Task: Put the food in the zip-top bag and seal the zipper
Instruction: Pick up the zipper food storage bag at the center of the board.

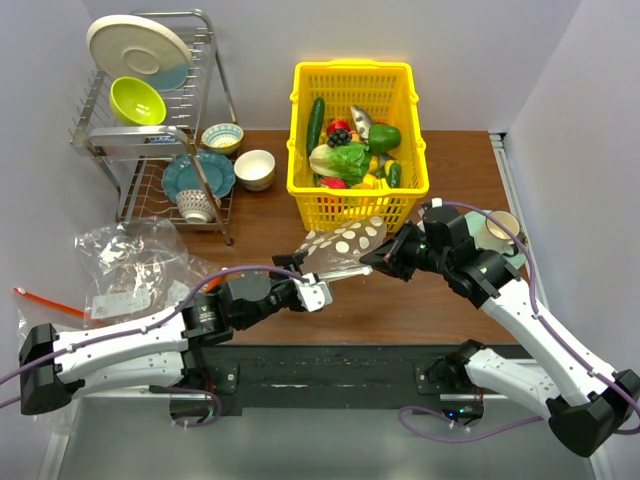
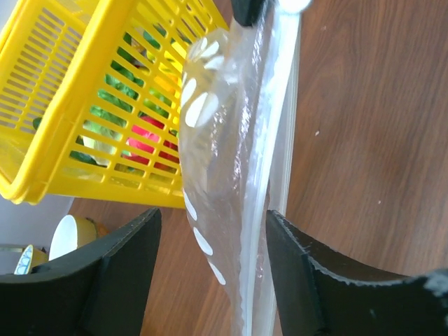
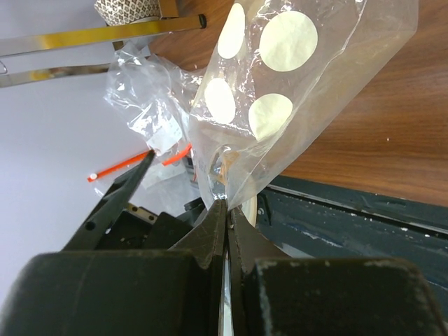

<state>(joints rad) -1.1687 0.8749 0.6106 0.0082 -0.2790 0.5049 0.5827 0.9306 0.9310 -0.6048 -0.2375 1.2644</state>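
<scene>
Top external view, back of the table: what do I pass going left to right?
dish rack → white bowl → yellow basket → cup. The patterned bowl overlaps the rack, so it is left out.

Table [image 1: 455, 165]: brown wood-grain top, smooth, low sheen.
Bag [image 1: 345, 245]: thin clear plastic, glossy and creased, with opaque matt white printed dots.
Seal strip [image 2: 285, 105]: clear plastic, ribbed.
Basket [image 1: 303, 150]: yellow moulded plastic lattice, glossy.
Toy food [image 1: 348, 158]: hard plastic, shiny.
Dish rack [image 1: 215, 60]: chromed metal wire, bright.
Bowl [image 1: 137, 98]: lime green, glazed, glossy.
Spare bags [image 1: 130, 255]: clear film, crumpled.
Left gripper [image 2: 213, 280] fingers [image 2: 119, 273]: black plastic, matt, rough at the edges.
</scene>
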